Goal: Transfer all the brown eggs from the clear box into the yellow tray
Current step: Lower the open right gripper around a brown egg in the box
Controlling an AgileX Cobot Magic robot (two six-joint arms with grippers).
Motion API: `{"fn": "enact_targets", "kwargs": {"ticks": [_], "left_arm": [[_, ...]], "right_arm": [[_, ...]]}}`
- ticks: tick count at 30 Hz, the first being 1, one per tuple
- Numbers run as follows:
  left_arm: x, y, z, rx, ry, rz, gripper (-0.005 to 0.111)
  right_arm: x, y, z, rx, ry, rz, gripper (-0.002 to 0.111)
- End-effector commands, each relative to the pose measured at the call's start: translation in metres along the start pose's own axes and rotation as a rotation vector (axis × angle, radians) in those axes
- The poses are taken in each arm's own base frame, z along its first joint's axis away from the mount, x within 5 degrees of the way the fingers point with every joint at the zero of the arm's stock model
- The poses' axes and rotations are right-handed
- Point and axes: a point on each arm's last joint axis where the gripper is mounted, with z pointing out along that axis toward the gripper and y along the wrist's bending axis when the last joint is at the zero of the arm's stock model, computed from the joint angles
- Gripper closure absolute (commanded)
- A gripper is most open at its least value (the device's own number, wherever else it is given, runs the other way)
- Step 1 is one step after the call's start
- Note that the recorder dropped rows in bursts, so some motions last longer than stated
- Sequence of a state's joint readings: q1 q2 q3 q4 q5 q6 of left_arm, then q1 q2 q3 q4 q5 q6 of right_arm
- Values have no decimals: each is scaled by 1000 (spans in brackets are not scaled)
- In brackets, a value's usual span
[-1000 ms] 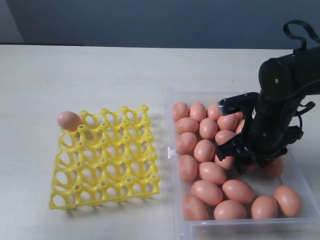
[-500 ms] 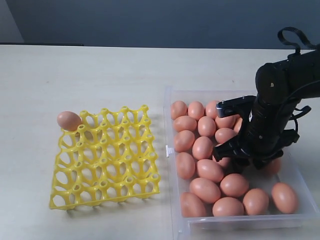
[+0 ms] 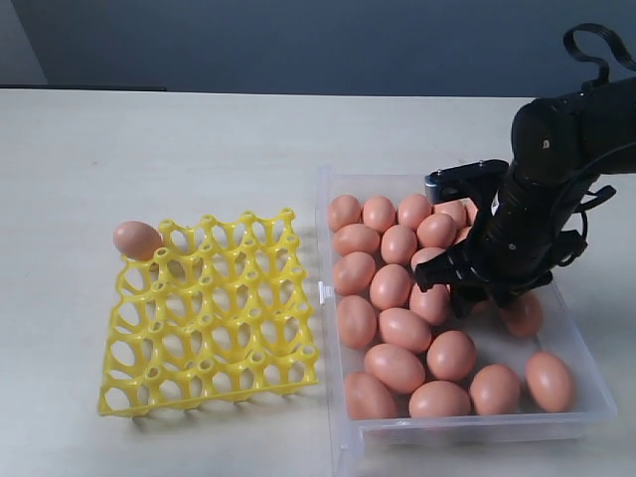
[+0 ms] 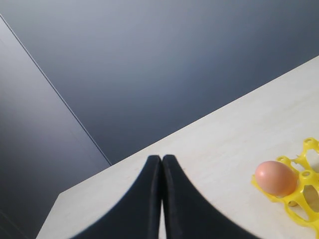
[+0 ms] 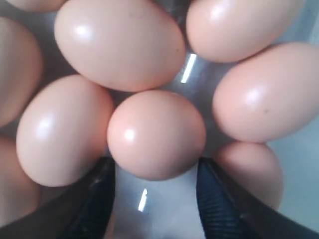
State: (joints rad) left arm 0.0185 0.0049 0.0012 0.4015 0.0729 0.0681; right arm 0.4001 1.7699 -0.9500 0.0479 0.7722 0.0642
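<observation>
**The right gripper (image 5: 157, 167) reaches into the clear box (image 3: 326, 238) for one egg, with the yellow tray (image 3: 209, 328) barely begun.**

Its fingers (image 5: 94, 199) are spread on either side of a single egg (image 5: 156, 134) near the box's middle, evidently lined up to close on it. They do not appear to grip it yet. The brown eggs (image 3: 397, 328) lie packed together in the box, and several touch the chosen one, so neighbours crowd the fingers' path and may get nudged. The tray sits just beside the box's latch-tab wall, with one egg (image 3: 137, 239) at its corner farthest from the box. The left gripper (image 4: 162, 199), well away from the box, is pressed together and empty.
</observation>
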Motion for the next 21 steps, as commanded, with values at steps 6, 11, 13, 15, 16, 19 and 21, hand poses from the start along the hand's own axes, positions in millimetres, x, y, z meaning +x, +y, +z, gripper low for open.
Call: {"fn": "enact_targets", "kwargs": {"ticks": [6,11,13,15,16,19,21], "left_arm": [[-1,0,0,6,-14,-3,106],[-1,0,0,6,-14,-3,106],[-1,0,0,6,-14,-3,106],[-1,0,0,6,-14,-3,106],[-1,0,0,6,-14,-3,106],[-1,0,0,6,-14,-3,106],[-1,0,0,6,-14,-3,106]], "right_arm": [[1,4,-19,-39,124,31,58],[7,20,-20,-174,176,19,58],[7,21,-19,-179,169,23,58],[7,22,-18,-180,177,22,58],[8,22,-18,-178,179,19,58],[9,24,-18,-173,190,6,58],[12,23,-16,-172,202,8,58]]}}
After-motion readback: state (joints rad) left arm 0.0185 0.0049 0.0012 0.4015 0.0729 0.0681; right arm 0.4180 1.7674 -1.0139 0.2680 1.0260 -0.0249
